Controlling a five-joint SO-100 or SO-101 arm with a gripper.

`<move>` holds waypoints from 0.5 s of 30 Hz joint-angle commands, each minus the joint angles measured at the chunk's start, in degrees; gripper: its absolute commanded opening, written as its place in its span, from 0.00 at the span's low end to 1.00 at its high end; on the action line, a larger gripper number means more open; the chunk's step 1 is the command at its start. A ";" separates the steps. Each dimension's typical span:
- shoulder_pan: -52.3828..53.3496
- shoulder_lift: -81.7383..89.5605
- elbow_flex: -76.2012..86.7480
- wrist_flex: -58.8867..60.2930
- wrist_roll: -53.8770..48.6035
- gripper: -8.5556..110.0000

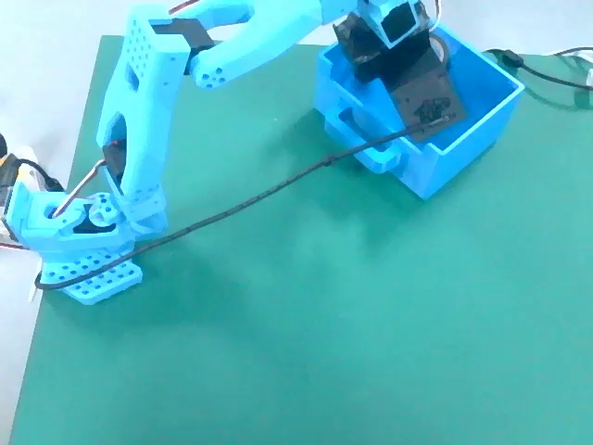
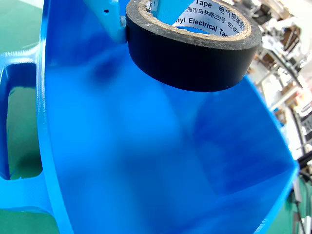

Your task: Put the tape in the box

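Observation:
The tape (image 2: 192, 56), a black roll with a pale printed core, hangs at the top of the wrist view, over the inside of the blue box (image 2: 122, 146). One light-blue finger (image 2: 109, 17) presses its outer side and another passes through its core, so my gripper (image 2: 139, 14) is shut on the tape. In the fixed view the box (image 1: 482, 120) stands at the back right of the green mat. The arm reaches over it and my gripper (image 1: 428, 65) sits within its rim. There the tape itself is mostly hidden by the wrist.
A black cable (image 1: 269, 190) runs from the arm's base (image 1: 88, 269) across the green mat (image 1: 324, 334) to the box. More cables (image 1: 547, 69) lie behind the box at the right. The box's loop handle (image 2: 19, 200) shows at the wrist view's left edge.

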 commanded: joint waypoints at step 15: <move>-0.26 1.14 -5.27 -0.70 -0.70 0.19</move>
